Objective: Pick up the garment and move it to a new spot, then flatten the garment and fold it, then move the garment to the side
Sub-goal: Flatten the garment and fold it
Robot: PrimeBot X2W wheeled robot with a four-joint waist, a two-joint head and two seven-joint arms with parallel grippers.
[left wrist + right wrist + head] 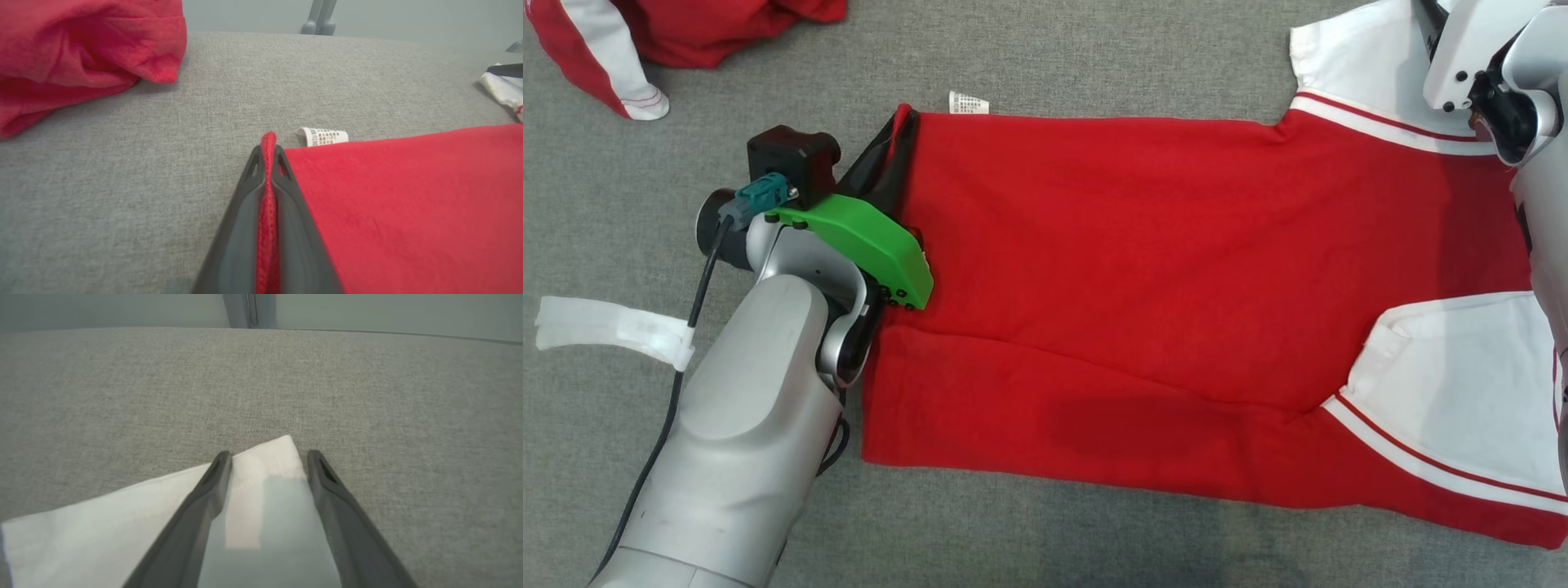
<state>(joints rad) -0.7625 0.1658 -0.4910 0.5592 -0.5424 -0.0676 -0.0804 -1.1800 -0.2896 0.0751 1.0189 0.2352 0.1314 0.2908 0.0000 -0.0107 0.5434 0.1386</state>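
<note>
On the grey fabric desk (1094, 49) the red cotton shirt with white sleeves (1135, 269) lies flat, hem toward 9 o'clock, sleeves toward 3. It looks light, limp and grippy, probably best taken by its corners. The left tool (268, 151) is clenched on the hem corner at the shirt's 10 o'clock. The right tool (268, 455) stands spread astride the sleeve corner at 2 o'clock, gripping nothing. A white care label (969, 103) pokes out at 11.
</note>
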